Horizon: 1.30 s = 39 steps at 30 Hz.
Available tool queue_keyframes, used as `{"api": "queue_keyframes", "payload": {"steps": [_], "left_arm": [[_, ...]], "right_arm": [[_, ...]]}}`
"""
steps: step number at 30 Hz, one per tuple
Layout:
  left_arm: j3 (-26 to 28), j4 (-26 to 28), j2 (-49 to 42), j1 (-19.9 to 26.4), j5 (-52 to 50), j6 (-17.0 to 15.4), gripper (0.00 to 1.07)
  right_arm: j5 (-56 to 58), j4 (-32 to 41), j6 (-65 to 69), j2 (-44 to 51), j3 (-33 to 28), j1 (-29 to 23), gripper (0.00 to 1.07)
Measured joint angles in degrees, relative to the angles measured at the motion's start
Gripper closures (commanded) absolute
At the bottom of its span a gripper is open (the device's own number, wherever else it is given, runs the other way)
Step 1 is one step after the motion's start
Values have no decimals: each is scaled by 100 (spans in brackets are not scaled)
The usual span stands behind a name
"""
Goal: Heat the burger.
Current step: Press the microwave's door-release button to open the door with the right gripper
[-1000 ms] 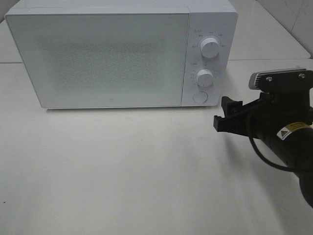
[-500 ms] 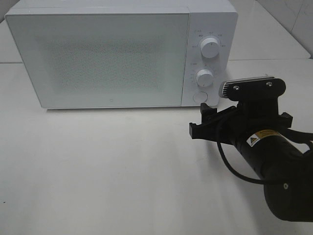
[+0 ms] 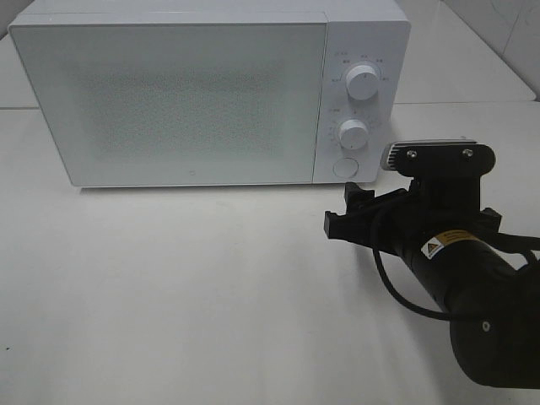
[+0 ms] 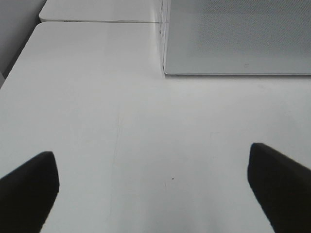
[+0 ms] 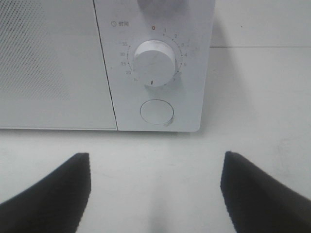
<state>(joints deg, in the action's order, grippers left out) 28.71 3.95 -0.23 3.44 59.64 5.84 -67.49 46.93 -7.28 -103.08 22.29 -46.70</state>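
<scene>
The burger is out of view in every frame. The white microwave [image 3: 169,101] stands at the back of the table with its door shut. My right gripper [image 3: 344,211] hovers open and empty just in front of the control panel, below the round door button [image 3: 345,167]. In the right wrist view the right gripper [image 5: 155,161] faces that button [image 5: 156,111] and the lower dial [image 5: 154,62], with a strip of table between. My left gripper [image 4: 151,156] is open and empty over bare table, near the microwave's left front corner [image 4: 165,73].
The white table [image 3: 169,287] stretches in front of the microwave. An upper dial [image 3: 363,83] sits on the panel above the lower one. A second white surface [image 4: 97,9] adjoins the table behind the microwave.
My right arm has swung in from the right edge toward the left, bringing its gripper in front of the microwave's control panel. The microwave has not moved.
</scene>
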Motion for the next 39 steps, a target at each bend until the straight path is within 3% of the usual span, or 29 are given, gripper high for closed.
{"api": "queue_keyframes", "payload": {"steps": [6, 13, 17, 19, 20, 24, 32, 39], "left_arm": [[0, 0, 0, 0, 0, 0, 9], [0, 0, 0, 0, 0, 0, 9], [0, 0, 0, 0, 0, 0, 9], [0, 0, 0, 0, 0, 0, 9], [0, 0, 0, 0, 0, 0, 9], [0, 0, 0, 0, 0, 0, 9], [0, 0, 0, 0, 0, 0, 9], [0, 0, 0, 0, 0, 0, 9]], "right_arm": [[0, 0, 1667, 0, 0, 0, 37], [97, 0, 4142, 0, 0, 0, 50], [103, 17, 5838, 0, 0, 0, 65], [103, 17, 6113, 0, 0, 0, 68], [103, 17, 6738, 0, 0, 0, 76], [103, 92, 7643, 0, 0, 0, 88], [149, 103, 8331, 0, 0, 0, 107], [309, 40, 8434, 0, 0, 0, 107]]}}
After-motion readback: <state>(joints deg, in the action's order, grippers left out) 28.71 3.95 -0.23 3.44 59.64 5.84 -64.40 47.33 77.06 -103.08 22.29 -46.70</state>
